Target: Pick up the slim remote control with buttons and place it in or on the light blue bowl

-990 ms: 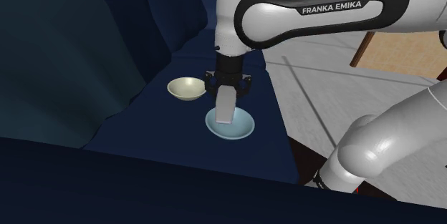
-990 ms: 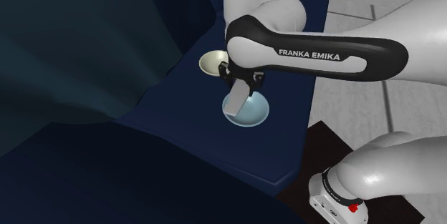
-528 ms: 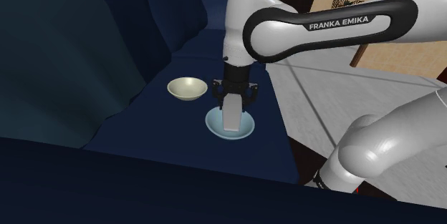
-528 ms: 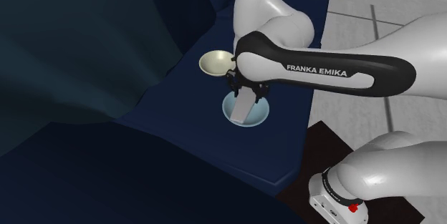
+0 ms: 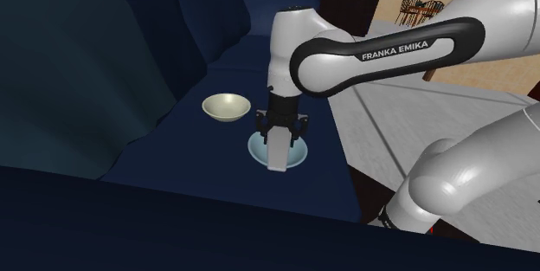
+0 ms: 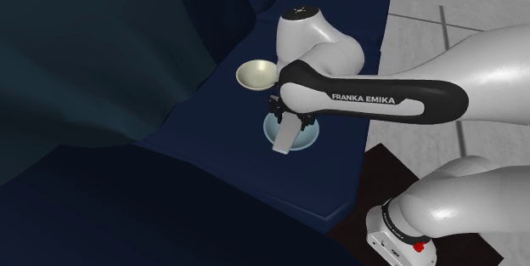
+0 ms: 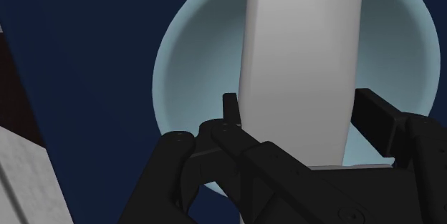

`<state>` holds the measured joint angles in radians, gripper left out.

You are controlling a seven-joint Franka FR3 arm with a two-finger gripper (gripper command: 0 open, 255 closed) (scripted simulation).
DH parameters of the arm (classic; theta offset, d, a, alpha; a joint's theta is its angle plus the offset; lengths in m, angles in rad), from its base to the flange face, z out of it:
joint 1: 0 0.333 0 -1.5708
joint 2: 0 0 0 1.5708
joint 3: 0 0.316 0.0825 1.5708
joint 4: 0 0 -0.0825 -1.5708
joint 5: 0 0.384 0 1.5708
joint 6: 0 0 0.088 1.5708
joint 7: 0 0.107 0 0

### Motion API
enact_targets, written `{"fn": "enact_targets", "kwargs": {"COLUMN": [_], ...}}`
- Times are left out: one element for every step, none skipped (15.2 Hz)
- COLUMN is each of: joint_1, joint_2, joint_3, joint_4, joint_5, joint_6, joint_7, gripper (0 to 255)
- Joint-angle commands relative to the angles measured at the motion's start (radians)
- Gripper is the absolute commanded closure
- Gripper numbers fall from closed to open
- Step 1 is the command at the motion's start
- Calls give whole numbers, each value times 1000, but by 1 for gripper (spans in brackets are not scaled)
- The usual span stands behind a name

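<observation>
A dark blue sofa seat (image 5: pixel 195 152) carries a light blue bowl (image 7: pixel 190 79). A slim, plain grey remote (image 7: pixel 301 65) is held roughly flat over the bowl, one end clasped between the black fingers (image 7: pixel 378 119). It is probably light, stiff and smooth, and best gripped across its narrow width.

Dim, soft glare, faint shadows

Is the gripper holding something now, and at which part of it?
Yes. The gripper is shut on the remote, with one finger on each long side near one end. The rest sticks out sideways over the bowl.
</observation>
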<state>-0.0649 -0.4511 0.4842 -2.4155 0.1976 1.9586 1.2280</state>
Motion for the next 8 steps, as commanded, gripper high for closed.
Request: {"fn": "enact_targets", "kwargs": {"joint_1": [0, 0, 0, 0, 0, 0, 0, 0], "joint_2": [3, 3, 3, 3, 3, 3, 3, 2], "joint_3": [1, 1, 1, 1, 1, 1, 1, 2], "joint_4": [-9, -9, -9, -9, -9, -9, -9, -8], "joint_5": [1, 1, 1, 1, 0, 0, 0, 1], "joint_6": [10, 10, 10, 10, 10, 10, 10, 10], "joint_7": [0, 0, 0, 0, 0, 0, 0, 0], "gripper": [255, 255, 255, 255, 255, 255, 255, 0]}}
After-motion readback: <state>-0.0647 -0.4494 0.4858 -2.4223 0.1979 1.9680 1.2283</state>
